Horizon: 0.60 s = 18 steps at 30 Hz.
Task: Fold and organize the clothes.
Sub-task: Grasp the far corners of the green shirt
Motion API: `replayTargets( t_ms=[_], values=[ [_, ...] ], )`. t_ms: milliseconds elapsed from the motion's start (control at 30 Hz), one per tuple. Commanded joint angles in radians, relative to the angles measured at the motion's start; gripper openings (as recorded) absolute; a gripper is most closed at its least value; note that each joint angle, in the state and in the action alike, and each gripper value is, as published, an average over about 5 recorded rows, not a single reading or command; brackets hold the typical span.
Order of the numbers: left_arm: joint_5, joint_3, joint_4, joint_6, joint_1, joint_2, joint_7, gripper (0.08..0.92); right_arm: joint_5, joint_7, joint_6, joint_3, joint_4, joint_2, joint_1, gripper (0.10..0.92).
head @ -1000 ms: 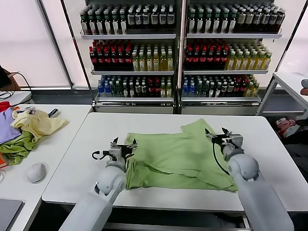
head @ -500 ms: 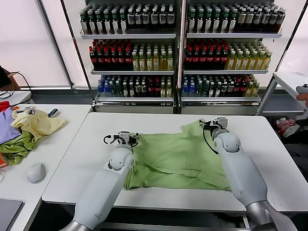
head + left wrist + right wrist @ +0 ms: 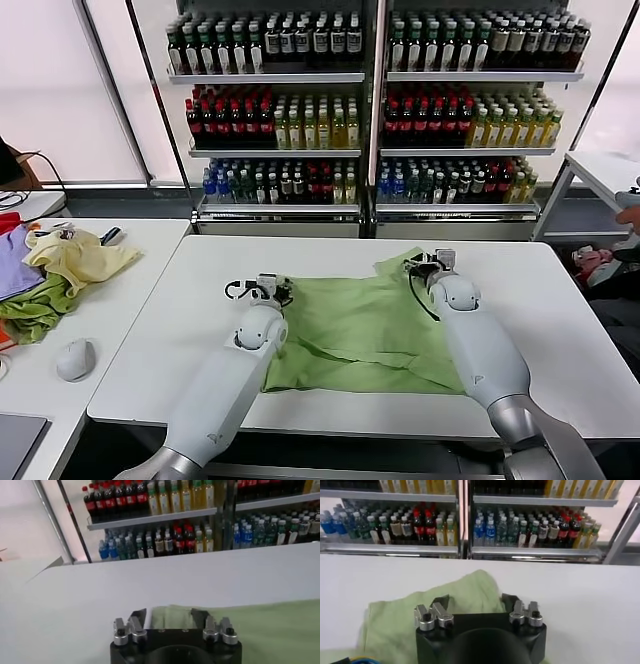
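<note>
The shirt (image 3: 365,325) lies spread on the white table (image 3: 560,330), in front of me, its long axis running across from my left to my right. The near edge is rumpled and part-doubled; the far edge is what concerns the coming move.

My left gripper (image 3: 268,290) sits at the far left corner of the shirt. In the left wrist view the gripper (image 3: 170,617) has its two fingers standing apart with the cloth's edge between and under them — not clamped on it that I can confirm. Whether fabric is caught between the pads, I cannot tell.

My right gripper (image 3: 428,264) sits at the far right corner, where a sleeve or collar flap pokes up toward the shelves of bottles (image 3: 370,100). In the right wrist view this gripper (image 3: 475,602) also shows fingers apart, straddling the raised green fold (image 3: 465,587); again no firm pinch visible.

Judgement: both jaws are posted at the two far corners, one each, neither arm nearer than the other. The cloth's bulk lies back from the jaws, toward my body. The step in hand looks like taking hold of the far edge; the fold would then run toward me, across the long axis.

A pile of other garments (image 3: 60,265) rests on the side table to my left, well apart.
</note>
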State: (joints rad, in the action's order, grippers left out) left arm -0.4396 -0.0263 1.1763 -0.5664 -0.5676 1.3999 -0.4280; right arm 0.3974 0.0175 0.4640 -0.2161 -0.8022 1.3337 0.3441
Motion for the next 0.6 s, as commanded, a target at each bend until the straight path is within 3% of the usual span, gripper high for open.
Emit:
replayTargets(
  t_ms=[33, 200, 433, 600],
  values=[
    [-0.024, 0.008, -0.012, -0.016, -0.015, -0.005, 0.005, 0.499, 0.052, -0.022, 0.036, -0.004, 0.052, 0.016, -0.018, 0.492],
    [-0.051, 0.003, 0.028, 0.003, -0.031, -0.021, 0.009, 0.360, 0.068, -0.029, 0.016, 0.002, -0.012, -0.005, 0.004, 0.345],
    [-0.073, -0.003, 0.206, 0.103, -0.098, -0.078, 0.014, 0.156, 0.083, -0.019, -0.061, 0.012, -0.259, -0.075, 0.107, 0.153],
    [-0.113, -0.022, 0.348, 0.143, -0.160, -0.124, 0.014, 0.096, 0.116, -0.007, -0.085, -0.015, -0.471, -0.129, 0.210, 0.119]
  ],
)
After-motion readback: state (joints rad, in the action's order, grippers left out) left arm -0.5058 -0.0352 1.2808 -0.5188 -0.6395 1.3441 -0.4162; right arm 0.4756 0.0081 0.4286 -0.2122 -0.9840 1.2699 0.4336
